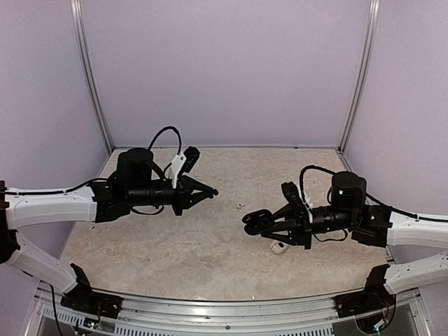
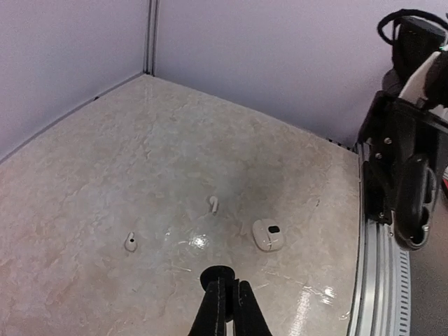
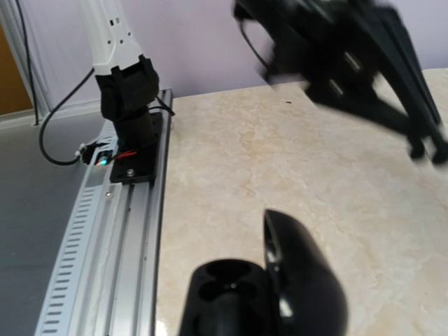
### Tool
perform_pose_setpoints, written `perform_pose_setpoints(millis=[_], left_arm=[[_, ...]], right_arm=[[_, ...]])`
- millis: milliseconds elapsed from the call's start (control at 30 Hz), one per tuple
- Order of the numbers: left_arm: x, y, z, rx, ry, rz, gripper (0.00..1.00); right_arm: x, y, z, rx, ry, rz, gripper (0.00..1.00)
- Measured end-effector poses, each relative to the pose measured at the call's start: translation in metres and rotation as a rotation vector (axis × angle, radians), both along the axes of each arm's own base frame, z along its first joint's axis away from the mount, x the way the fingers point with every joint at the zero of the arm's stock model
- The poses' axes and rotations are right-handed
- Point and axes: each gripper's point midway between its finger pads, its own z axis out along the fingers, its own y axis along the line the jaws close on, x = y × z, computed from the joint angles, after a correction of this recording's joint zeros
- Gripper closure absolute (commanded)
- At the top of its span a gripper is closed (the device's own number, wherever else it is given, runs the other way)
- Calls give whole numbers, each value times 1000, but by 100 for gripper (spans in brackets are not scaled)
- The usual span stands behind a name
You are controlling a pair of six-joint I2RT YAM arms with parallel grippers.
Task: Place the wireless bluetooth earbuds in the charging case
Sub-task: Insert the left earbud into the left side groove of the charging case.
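Note:
My left gripper (image 2: 225, 294) is shut on a tiny black earbud (image 2: 218, 277), pinched at the fingertips above the table. In the top view it (image 1: 208, 190) hovers left of centre and points right. My right gripper (image 1: 260, 224) is shut on the black charging case (image 1: 250, 222), held above the table right of centre. In the right wrist view the case (image 3: 227, 287) is open, its lid (image 3: 308, 280) stands up on the right, and two dark wells show in the base. The second black earbud is not in view.
Two small white earbuds (image 2: 130, 242) (image 2: 213, 204) and a white case (image 2: 267, 235) lie on the marble tabletop below my left gripper. The white case also shows under my right gripper (image 1: 278, 246). The metal rail (image 3: 105, 231) with the left arm's base runs along the near edge.

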Motion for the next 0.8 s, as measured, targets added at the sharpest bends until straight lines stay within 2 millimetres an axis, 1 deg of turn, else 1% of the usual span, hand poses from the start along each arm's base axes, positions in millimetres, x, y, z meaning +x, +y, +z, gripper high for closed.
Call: perform_pose_setpoints(millis=[100,167,233,300,400,533,633,800], left_arm=[[-37,0,46,-78,-116,-96,100],[-57,1,71,-123,-179,-146,100],[-76,1,91,-160,-230,-197,100],[-93,-2,100,-178,-259,-249,100],[-115,-10,99,-167,-271,-323,100],[-136,-19,94,-150,-272,-396,100],[-146,-26,91,-141,-268,-433,100],[-154,-38,79,-124,-248,-472,100]], right_arm=[[-2,1,0,-1,-9,22,100],[-3,3,1,-2,-12,38,100],[-4,5,0,-5,-10,54,100],[-6,7,1,-6,-9,71,100],[-7,10,3,-5,-12,90,100],[-10,11,7,2,-18,110,100],[-11,11,9,6,-26,119,100],[-17,13,8,4,-43,145,100]])
